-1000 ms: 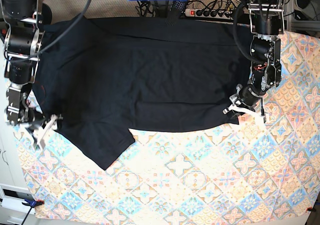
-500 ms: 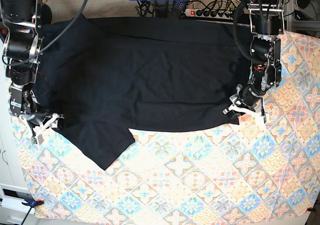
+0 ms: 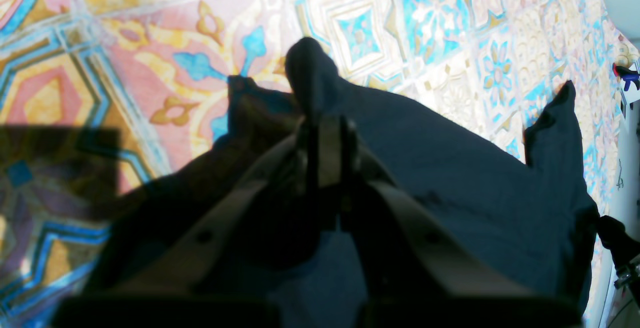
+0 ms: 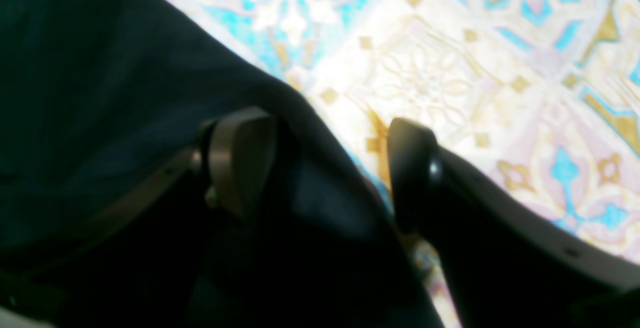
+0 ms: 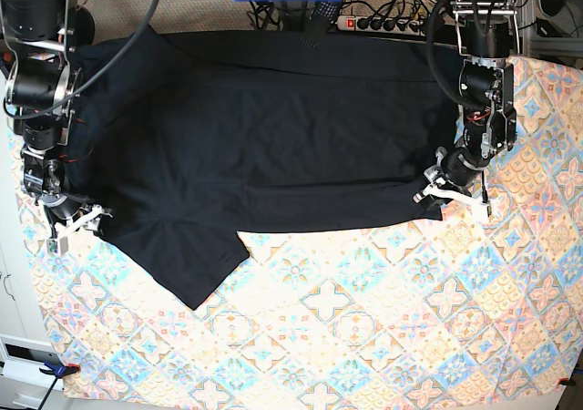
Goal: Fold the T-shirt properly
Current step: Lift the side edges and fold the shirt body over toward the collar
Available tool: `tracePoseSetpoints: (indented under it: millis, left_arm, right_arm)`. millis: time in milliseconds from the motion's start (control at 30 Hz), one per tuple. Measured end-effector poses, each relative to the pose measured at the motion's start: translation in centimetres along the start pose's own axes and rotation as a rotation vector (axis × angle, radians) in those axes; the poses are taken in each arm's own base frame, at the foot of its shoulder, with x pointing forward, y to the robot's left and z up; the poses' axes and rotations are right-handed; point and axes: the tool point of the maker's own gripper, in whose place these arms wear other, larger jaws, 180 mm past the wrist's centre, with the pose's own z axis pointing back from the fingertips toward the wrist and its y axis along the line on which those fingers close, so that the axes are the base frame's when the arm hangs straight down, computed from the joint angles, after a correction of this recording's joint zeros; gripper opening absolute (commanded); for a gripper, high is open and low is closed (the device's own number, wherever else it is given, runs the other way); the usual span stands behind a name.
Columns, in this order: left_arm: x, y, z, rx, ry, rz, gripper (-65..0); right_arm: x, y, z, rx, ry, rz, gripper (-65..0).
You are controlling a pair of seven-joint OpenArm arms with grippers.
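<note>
I see the black T-shirt (image 5: 264, 146) spread flat on my tile-patterned counter (image 5: 383, 337); my left pincer (image 3: 325, 133) pinches its hem corner tight; my right pincer (image 4: 325, 168) gapes wide astride its edge, gripping nothing.

Black jointed arms (image 5: 36, 91) – black fingers (image 4: 240, 158), black cables trailing

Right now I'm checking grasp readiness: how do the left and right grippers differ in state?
The left gripper is shut, pinching a fold of the black T-shirt; the right gripper stands open, with the shirt's edge between its fingers, ungripped. In the base view the left one is at the shirt's right edge, the right one at its left edge. Both sit low over the patterned cloth.
</note>
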Motion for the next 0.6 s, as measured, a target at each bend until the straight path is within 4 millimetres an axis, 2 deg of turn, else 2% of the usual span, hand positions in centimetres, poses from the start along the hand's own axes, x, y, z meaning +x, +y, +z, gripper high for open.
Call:
tracePoseSetpoints:
  millis: [100,233,400,467,600]
  left_arm:
    - [0.3,0.4,0.2,0.008,-0.001,-0.010,-65.0]
    - [0.5,0.3,0.2,0.000,-0.004,0.004,-65.0]
    - [1.3,0.4,0.5,-0.015,-0.017,0.028,-65.0]
    - [1.2,0.4,0.5,-0.014,-0.015,0.028,-65.0]
    - [1.1,0.3,0.5,-0.016,-0.015,0.030,-65.0]
  right_arm:
    - [-0.6,-0.1,0.0,-0.002,0.017,0.003,-26.6]
    - [-2.5,0.6,-0.1,0.016,0.087,0.101,-26.6]
    - [-2.7,0.9,-0.2,0.026,0.102,0.147,-27.8]
    - [-2.8,1.0,-0.2,0.028,0.103,0.149,-32.5]
    - [-2.9,2.1,0.0,0.102,0.108,0.145,-49.0]
